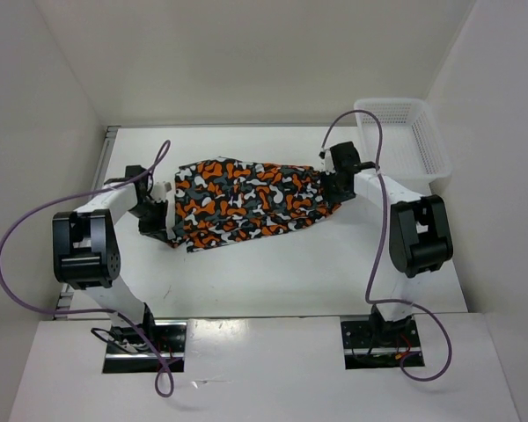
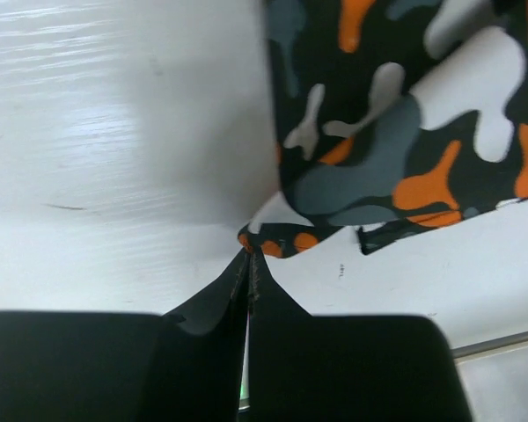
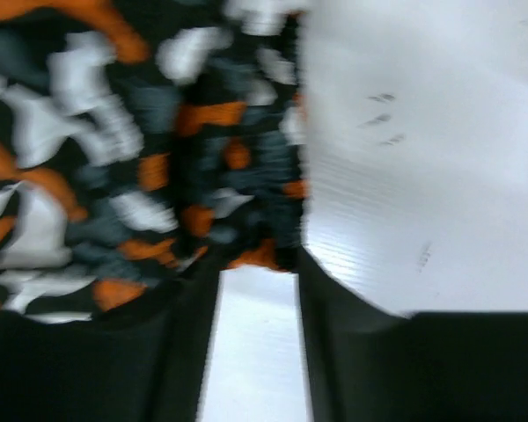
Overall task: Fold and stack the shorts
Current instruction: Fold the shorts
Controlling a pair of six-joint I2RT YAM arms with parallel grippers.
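The shorts (image 1: 246,202), in orange, black, white and grey camouflage, lie stretched across the middle of the table between my two grippers. My left gripper (image 1: 165,211) sits at their left edge. In the left wrist view its jaws (image 2: 249,255) are pressed together, pinching a corner of the shorts (image 2: 405,132) at the tips. My right gripper (image 1: 333,185) is at the right end of the cloth. The right wrist view is blurred, but the right gripper (image 3: 257,259) stands open with a clear gap, and the edge of the shorts (image 3: 114,132) lies just at its fingertips.
A white mesh basket (image 1: 405,145) stands at the back right corner, close behind the right arm. White walls close in the table (image 1: 273,272) on the left, back and right. Purple cables loop off both arms.
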